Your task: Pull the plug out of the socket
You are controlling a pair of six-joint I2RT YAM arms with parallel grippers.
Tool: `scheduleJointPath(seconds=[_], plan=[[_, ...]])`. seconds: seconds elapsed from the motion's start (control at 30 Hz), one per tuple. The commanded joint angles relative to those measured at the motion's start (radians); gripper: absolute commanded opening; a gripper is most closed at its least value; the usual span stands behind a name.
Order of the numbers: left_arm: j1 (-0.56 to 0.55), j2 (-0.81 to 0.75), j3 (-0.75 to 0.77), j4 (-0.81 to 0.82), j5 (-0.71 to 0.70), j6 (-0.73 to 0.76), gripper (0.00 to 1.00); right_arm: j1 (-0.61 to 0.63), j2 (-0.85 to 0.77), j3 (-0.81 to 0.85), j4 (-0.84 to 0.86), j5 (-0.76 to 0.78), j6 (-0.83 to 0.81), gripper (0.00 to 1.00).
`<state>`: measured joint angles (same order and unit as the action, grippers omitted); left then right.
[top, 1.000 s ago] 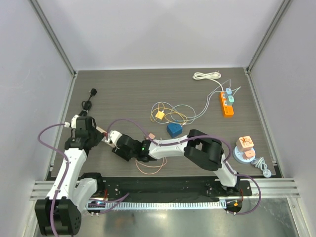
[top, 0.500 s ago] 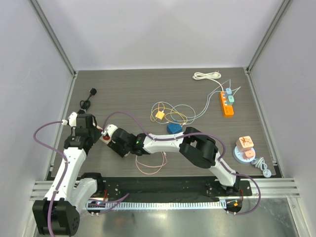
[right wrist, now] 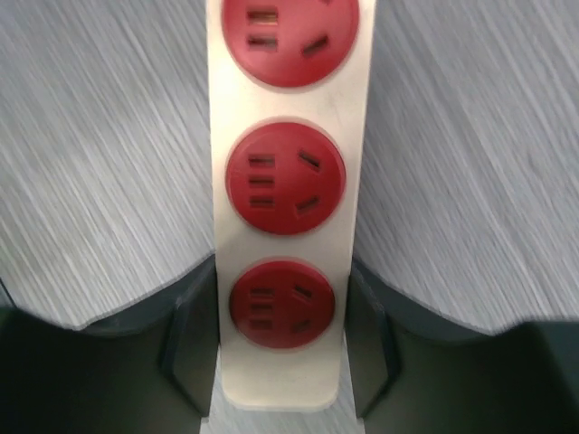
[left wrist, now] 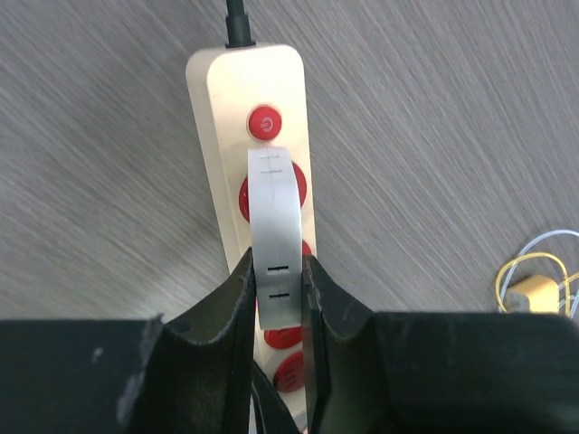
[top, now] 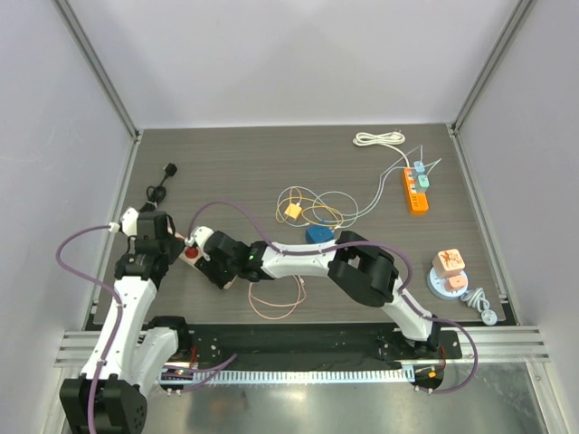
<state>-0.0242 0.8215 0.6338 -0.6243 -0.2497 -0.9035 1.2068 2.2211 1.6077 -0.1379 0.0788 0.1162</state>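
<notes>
1. At the far left of my overhead view, a black power cord (top: 161, 185) runs off the cream plastic power strip (left wrist: 217, 108) with round red sockets. The strip is tilted, its cord end raised off the dark grey wood-grain table (left wrist: 452, 136).
2. The left gripper (left wrist: 276, 271) is clenched on the flat white plastic plug (left wrist: 274, 199). The plug sits over the socket nearest the red power button (left wrist: 263, 122).
3. From the wrist camera I cannot quite tell whether the plug's pins are clear of that socket or seated in it.
4. The right gripper (right wrist: 280, 307) clasps the strip's free end, one finger against each long side.
5. Further right, a small yellow cube plug (left wrist: 534, 294) with thin wires lies well apart from the strip.
</notes>
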Motion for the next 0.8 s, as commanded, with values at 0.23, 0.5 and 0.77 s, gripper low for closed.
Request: scheduleJointPath(seconds=[0.23,0.5,0.77], plan=[[-0.042,-0.088,0.004,-0.029,0.191,-0.005,0.0,-0.033,0.071,-0.094,0.035,-0.11,0.076,0.01],[-0.042,-0.165,-0.002,0.069,0.285,-0.008,0.0,-0.046,0.075,-0.081,-0.02,-0.083,0.115,0.01],[-0.043,-0.168,0.069,-0.153,0.141,-0.011,0.0,-0.046,0.098,-0.016,-0.149,0.09,0.094,0.01]])
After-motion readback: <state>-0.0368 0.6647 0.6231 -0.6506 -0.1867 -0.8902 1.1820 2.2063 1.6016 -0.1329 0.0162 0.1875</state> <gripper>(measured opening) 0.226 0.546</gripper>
